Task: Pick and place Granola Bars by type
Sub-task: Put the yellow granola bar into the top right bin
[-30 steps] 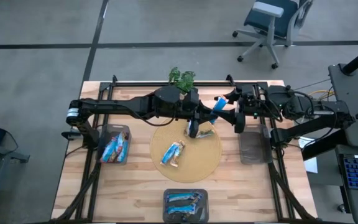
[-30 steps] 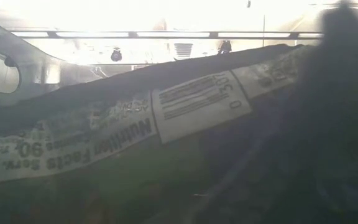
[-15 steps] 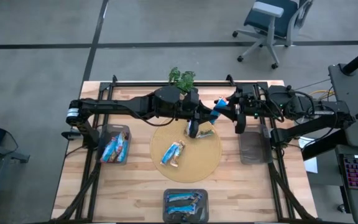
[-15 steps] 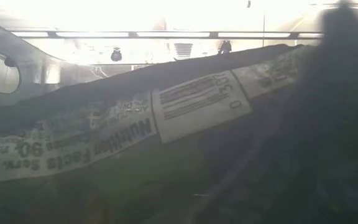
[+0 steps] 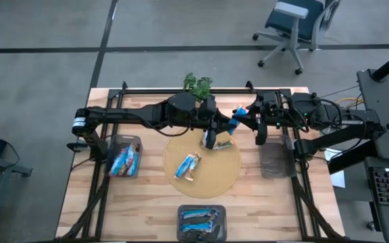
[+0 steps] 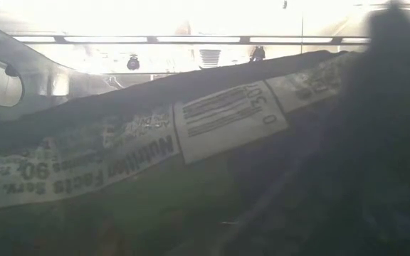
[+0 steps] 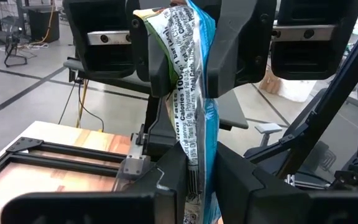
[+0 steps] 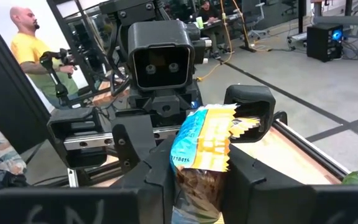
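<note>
left hand [image 5: 227, 125]: clamped on granola bar [image 7: 194, 93] | right hand [image 5: 238, 119]: clamped on same bar (mid-air)

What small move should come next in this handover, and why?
Probably the left gripper should open: both it and the right gripper pinch the same blue-and-yellow foil-wrapped granola bar in mid-air, so the right can carry it off.

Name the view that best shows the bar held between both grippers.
Left wrist view: the bar fills the centre, pinched by left gripper and right gripper. Right wrist view shows one crimped end. High view shows a small blue sliver. Low view: only a bar wrapper's label close up.
</note>
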`<state>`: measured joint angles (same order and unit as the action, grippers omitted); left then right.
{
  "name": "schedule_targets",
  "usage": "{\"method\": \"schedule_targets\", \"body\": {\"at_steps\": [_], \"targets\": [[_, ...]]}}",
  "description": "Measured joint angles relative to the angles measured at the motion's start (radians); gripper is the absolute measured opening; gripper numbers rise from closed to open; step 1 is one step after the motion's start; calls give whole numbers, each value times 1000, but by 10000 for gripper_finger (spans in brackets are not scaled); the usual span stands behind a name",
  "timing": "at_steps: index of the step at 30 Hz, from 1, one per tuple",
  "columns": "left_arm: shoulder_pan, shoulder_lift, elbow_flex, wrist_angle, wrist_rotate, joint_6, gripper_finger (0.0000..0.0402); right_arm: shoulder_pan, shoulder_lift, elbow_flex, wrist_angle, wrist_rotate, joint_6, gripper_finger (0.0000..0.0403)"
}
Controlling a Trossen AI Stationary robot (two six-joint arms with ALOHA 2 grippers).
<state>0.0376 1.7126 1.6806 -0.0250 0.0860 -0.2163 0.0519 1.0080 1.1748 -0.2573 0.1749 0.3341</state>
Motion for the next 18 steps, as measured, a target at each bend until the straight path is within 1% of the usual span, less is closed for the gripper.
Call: {"method": "schedule_targets", "body": {"at_steps": [3, 6, 14, 18], "targets": [[1, 0, 0, 0, 0, -13, 55, -1, 0, 0, 0, 0, -5, 77], [1, 0, 0, 2, 0, -14, 74, -1, 0, 0, 0, 0, -5, 72], [2, 0, 0, -16, -1, -22, 163, -1, 0, 0, -1, 0, -5, 66], [2, 0, 0, -17, -1, -24, 196, -1, 0, 0, -1, 0, -5, 66]]}}
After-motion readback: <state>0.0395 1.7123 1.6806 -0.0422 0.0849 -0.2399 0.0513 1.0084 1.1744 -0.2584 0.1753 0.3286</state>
